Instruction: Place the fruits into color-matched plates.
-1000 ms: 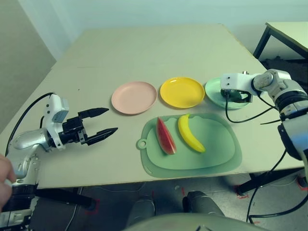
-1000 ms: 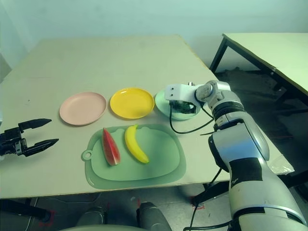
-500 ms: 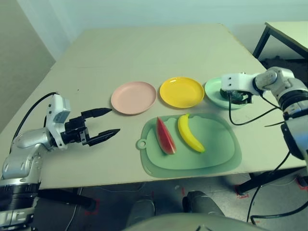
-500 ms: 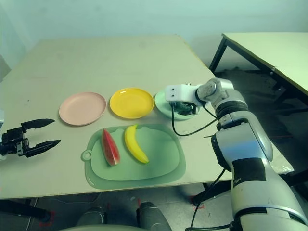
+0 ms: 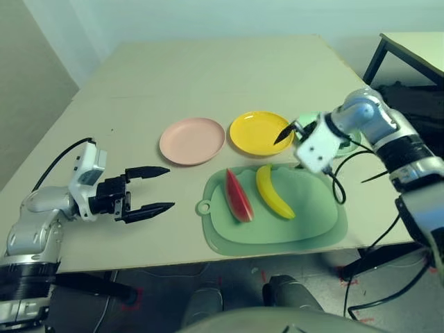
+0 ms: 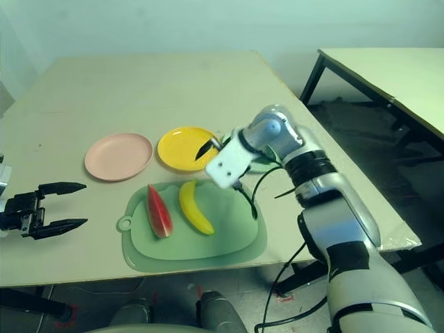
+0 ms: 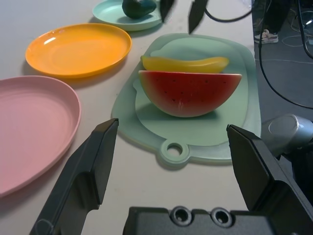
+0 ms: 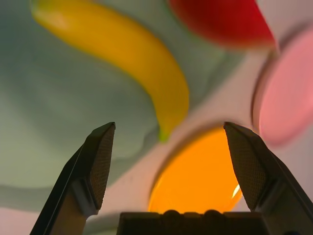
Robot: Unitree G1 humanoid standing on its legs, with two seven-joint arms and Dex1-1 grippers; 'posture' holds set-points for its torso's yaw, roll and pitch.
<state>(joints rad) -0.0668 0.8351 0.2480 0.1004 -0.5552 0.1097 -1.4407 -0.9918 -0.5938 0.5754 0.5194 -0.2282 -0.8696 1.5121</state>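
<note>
The right claw (image 8: 169, 128) is hanging wide open and empty, right of centre in the left eye view, nearer than the left claw (image 5: 173, 188) to the banana (image 5: 275, 193); the fruit is lying on the green mat (image 5: 322, 236), lower left of that claw, its long axis slanting from upper left to lower right, probably calling for a crosswise grip

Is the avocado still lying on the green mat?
No, the avocado sits on the mint green plate, beyond the mat.
</note>
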